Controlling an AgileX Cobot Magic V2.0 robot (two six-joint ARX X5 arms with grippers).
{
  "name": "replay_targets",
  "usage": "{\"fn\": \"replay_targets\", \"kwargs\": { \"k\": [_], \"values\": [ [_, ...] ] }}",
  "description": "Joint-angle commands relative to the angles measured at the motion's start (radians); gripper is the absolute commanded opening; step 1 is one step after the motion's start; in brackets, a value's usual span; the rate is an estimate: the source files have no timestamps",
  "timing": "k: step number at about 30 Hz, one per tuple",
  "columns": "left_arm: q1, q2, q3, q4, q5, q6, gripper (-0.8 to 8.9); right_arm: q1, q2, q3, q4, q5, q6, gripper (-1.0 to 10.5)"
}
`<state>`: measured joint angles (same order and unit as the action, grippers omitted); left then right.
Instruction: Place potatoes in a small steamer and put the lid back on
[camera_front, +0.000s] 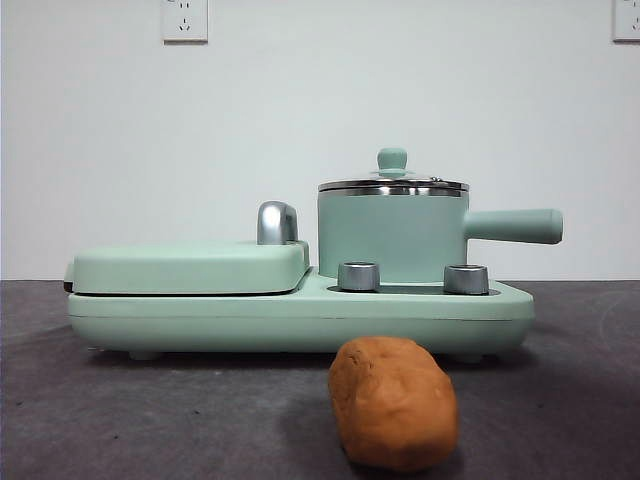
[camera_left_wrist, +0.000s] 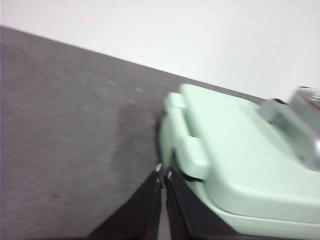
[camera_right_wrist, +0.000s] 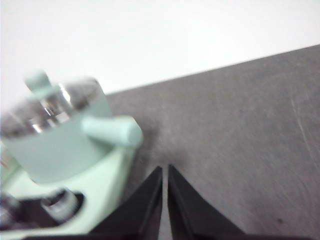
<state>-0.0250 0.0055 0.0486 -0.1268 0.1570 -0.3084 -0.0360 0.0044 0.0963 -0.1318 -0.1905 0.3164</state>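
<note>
Both grippers have their jaws pressed together and hold nothing. On the left, the left gripper (camera_left_wrist: 163, 173) hangs beside the outer edge of the griddle cover (camera_front: 190, 266), with open dark grey table (camera_front: 40, 400) next to it. One potato (camera_front: 394, 401) lies free in front of the green base (camera_front: 300, 320). One small steamer (camera_front: 392, 238) stands on the base, its one lid (camera_front: 392, 184) on. The right gripper (camera_right_wrist: 165, 171) hangs just past the steamer handle (camera_front: 515, 225). Behind is a white wall (camera_front: 300, 100) with two sockets.
</note>
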Motion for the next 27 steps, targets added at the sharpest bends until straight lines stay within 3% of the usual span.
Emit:
{"fn": "replay_targets", "kwargs": {
  "k": [1, 9, 14, 18, 22, 27],
  "values": [
    [-0.01, 0.0, 0.068, -0.008, 0.027, -0.048, 0.16, 0.002, 0.003, 0.097, -0.054, -0.004, 0.053, 0.1],
    [-0.042, 0.053, 0.293, -0.246, 0.092, -0.058, 0.17, 0.002, 0.121, 0.433, -0.349, -0.107, 0.045, 0.1],
    [-0.05, 0.136, 0.457, -0.36, 0.195, -0.072, 0.16, 0.002, 0.229, 0.631, -0.496, -0.177, 0.025, 0.2],
    [-0.05, 0.227, 0.573, -0.414, 0.264, -0.072, 0.17, 0.002, 0.325, 0.768, -0.608, -0.25, -0.027, 0.2],
    [-0.05, 0.325, 0.658, -0.431, 0.36, -0.066, 0.18, 0.002, 0.421, 0.869, -0.706, -0.351, -0.137, 0.2],
    [-0.05, 0.441, 0.733, -0.434, 0.501, -0.008, 0.19, 0.002, 0.512, 0.94, -0.761, -0.467, -0.23, 0.2]
  ]
}}
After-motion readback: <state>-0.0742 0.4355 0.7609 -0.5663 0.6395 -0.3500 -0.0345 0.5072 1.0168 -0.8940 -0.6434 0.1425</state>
